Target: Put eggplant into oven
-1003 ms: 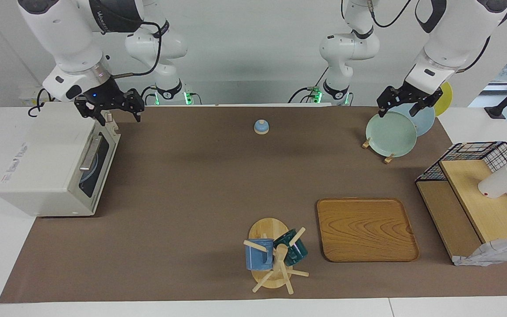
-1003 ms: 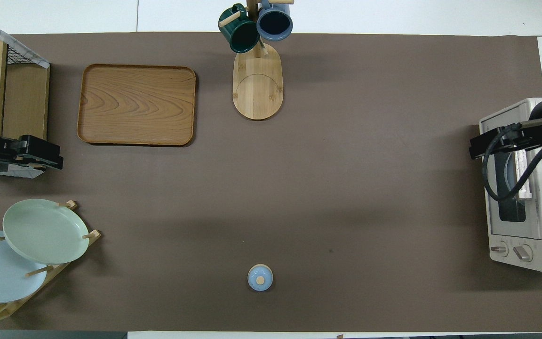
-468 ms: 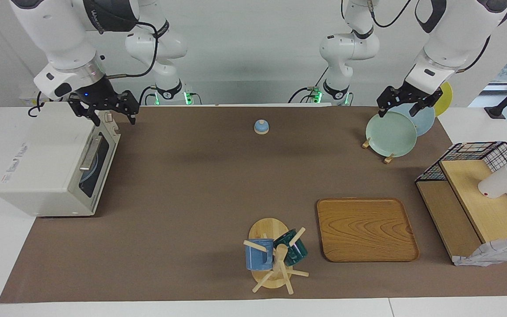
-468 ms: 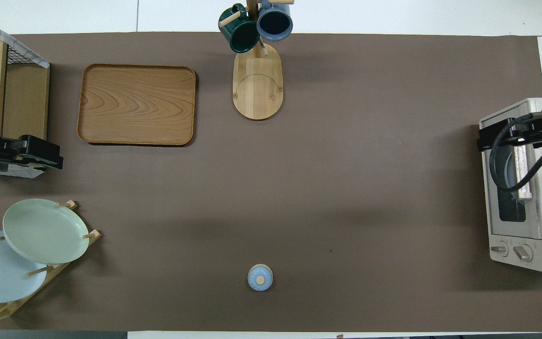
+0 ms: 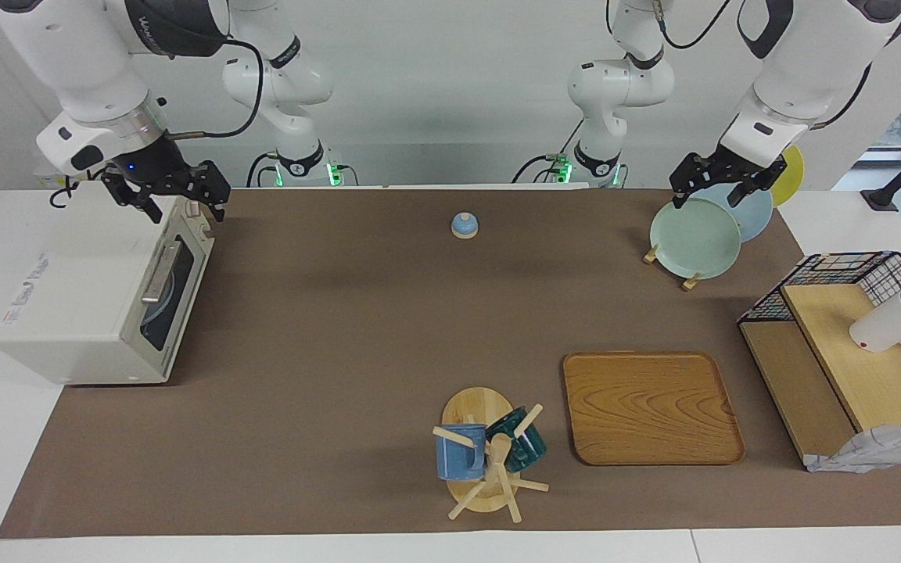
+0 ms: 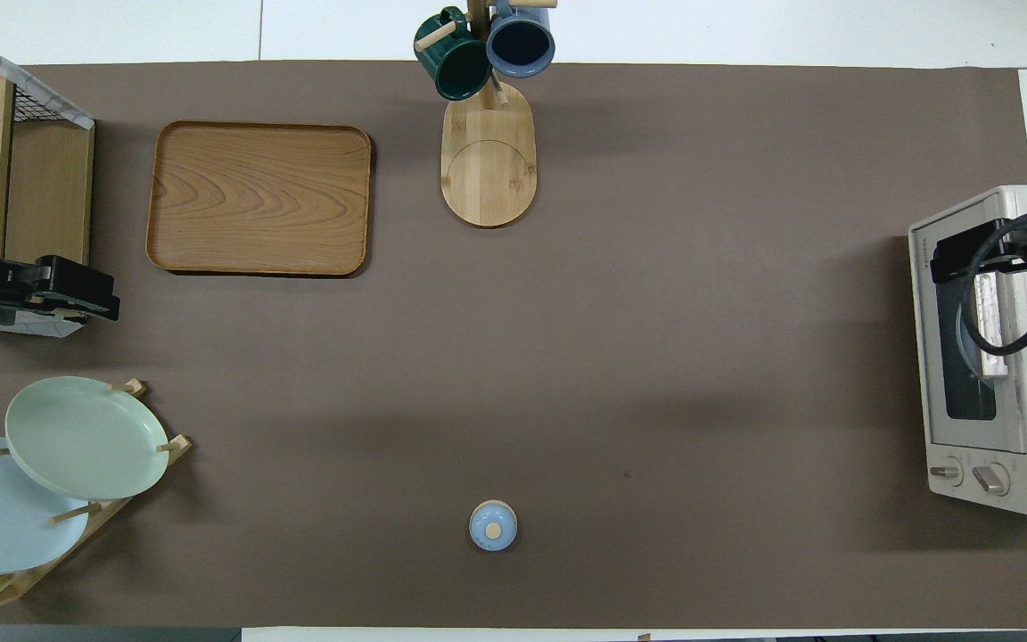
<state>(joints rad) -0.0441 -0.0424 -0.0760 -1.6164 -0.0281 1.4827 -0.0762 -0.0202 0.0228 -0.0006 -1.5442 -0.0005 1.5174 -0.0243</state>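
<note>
The cream-white oven [image 5: 83, 289] [image 6: 986, 357] stands at the right arm's end of the table. Its dark glass door is shut, and a pale blue round shape shows through the glass. No eggplant shows in either view. My right gripper [image 5: 183, 207] [image 6: 995, 254] hangs open and empty over the oven, above the door's top edge. My left gripper [image 5: 720, 191] [image 6: 77, 294] waits open and empty over the plate rack at the left arm's end.
A green plate [image 5: 694, 237] leans in the plate rack with blue and yellow ones. A small blue knobbed lid [image 5: 464, 225] lies near the robots. Farther out stand a wooden tray [image 5: 650, 407], a mug tree [image 5: 489, 453] and a wire-mesh shelf box [image 5: 849, 352].
My right gripper has risen and drawn back from the oven's door edge toward the right arm's end, over the oven's top. The left arm has not moved.
</note>
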